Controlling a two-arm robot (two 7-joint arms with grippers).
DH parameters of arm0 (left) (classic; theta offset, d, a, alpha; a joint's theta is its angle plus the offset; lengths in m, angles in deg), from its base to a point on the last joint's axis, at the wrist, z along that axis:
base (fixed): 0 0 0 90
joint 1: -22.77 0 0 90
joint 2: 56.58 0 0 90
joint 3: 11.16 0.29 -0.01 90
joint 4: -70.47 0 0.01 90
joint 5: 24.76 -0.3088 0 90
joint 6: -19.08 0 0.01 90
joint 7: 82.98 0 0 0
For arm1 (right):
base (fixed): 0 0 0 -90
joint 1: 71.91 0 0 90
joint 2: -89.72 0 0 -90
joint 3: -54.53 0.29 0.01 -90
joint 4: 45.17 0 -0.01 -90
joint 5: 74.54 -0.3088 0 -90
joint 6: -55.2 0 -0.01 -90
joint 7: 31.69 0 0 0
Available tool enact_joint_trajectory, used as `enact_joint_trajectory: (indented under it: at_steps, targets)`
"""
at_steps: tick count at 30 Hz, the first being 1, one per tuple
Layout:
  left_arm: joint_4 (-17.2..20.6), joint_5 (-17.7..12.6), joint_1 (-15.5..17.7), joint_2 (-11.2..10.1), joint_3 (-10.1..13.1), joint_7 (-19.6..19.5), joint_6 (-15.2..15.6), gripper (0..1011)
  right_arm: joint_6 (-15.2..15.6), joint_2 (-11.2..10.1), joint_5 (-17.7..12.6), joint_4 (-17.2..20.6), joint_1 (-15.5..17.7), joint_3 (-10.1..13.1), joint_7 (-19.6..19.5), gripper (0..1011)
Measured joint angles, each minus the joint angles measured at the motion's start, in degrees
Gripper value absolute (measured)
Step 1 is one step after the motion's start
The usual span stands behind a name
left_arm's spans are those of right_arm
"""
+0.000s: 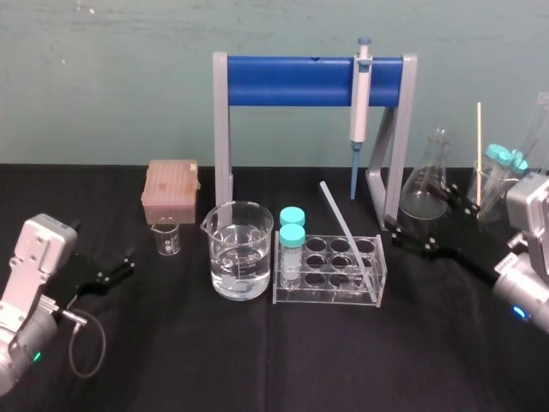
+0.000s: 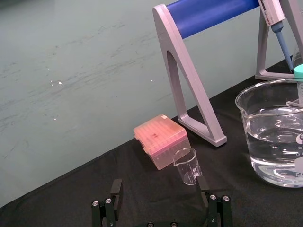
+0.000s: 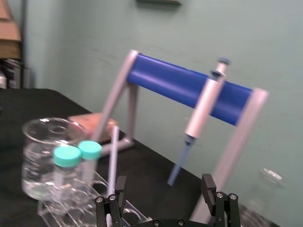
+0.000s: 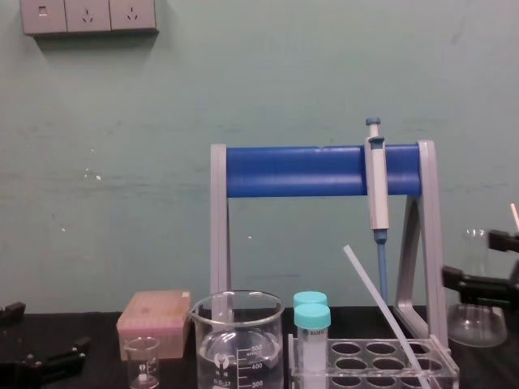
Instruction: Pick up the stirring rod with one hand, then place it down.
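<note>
The stirring rod [image 1: 343,227] is a thin translucent white stick. It leans in the clear test tube rack [image 1: 330,293], lower end in a right-hand hole and upper end tilted up and to the left. The chest view shows the stirring rod [image 4: 381,312] slanting over the rack, and it appears ahead of the fingers in the right wrist view [image 3: 112,161]. My right gripper [image 1: 416,215] hovers open just right of the rack, in front of a flask, with nothing between its fingers [image 3: 207,184]. My left gripper [image 1: 129,262] rests open at the far left, near a small beaker [image 2: 187,165].
A large beaker of water [image 1: 240,253] stands left of the rack, which holds two teal-capped tubes [image 1: 292,227]. Behind, a pipette [image 1: 360,112] hangs on a blue and grey stand [image 1: 309,80]. A pink tip box [image 1: 171,190] sits back left, an Erlenmeyer flask [image 1: 429,184] back right.
</note>
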Motion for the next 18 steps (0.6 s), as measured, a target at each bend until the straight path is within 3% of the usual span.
enact_joint_trajectory:
  at_steps: [6,18]
  targets:
    - [0.0,0.0,0.0,0.0,0.0,0.0,0.0,1000,0.0,1.9,-1.9,-4.7,-4.9,-1.5,9.0,1003]
    - [0.0,0.0,0.0,0.0,0.0,0.0,0.0,1000,2.2,6.1,-3.0,-13.3,-11.5,-2.7,17.1,1003]
